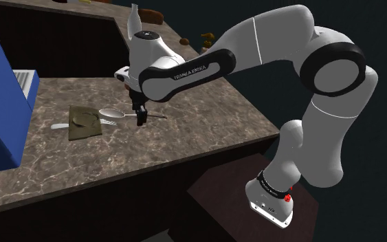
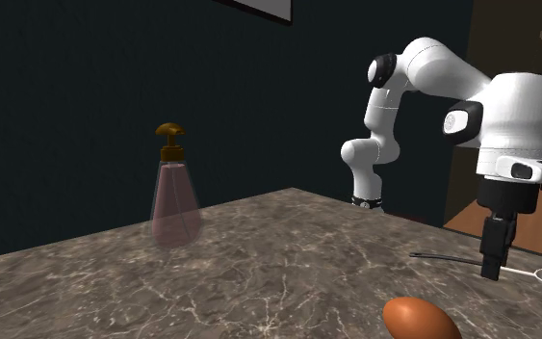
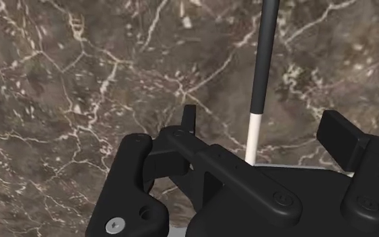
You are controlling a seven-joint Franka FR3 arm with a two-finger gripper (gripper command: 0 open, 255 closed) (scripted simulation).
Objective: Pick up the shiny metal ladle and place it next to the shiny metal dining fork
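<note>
The gripper [image 1: 141,121] is held open astride the ladle [image 1: 111,113] handle. The fork [image 1: 109,122] and an olive cloth [image 1: 82,124] are seen just beside the bowl, and a soap dispenser [image 2: 174,197] well apart.

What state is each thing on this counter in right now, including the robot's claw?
ladle: lying flat on the counter, not lifted.
claw: open, straddling the ladle's handle, not clasping it.
fork: lying flat beside the ladle's bowl.
soap dispenser: standing upright.
</note>
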